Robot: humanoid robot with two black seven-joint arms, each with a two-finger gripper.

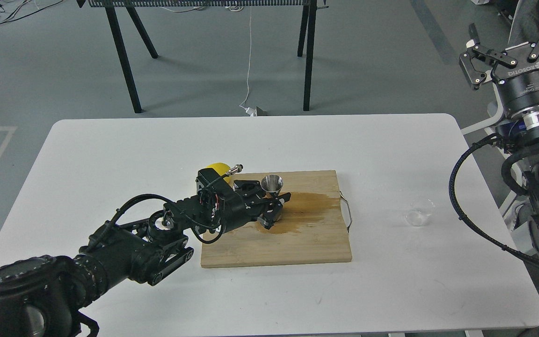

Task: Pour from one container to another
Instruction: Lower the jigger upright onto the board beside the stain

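The steel jigger [273,183] stands upright on the wooden cutting board [297,248], its lower cone hidden between the fingers of my left gripper [275,209], which looks shut on the jigger at its waist. Right of the board, the tiny clear cup [419,213] rests on the white table [110,150], apparently tipped on its side and empty. My right gripper [513,40] is raised high at the right, well away from the cup, open with nothing between its fingers.
A brown puddle [309,208] spreads across the board from the jigger toward the wire handle [347,210] on its right edge. A yellow lemon [217,168] lies behind my left wrist. Black table legs stand on the floor beyond the far edge.
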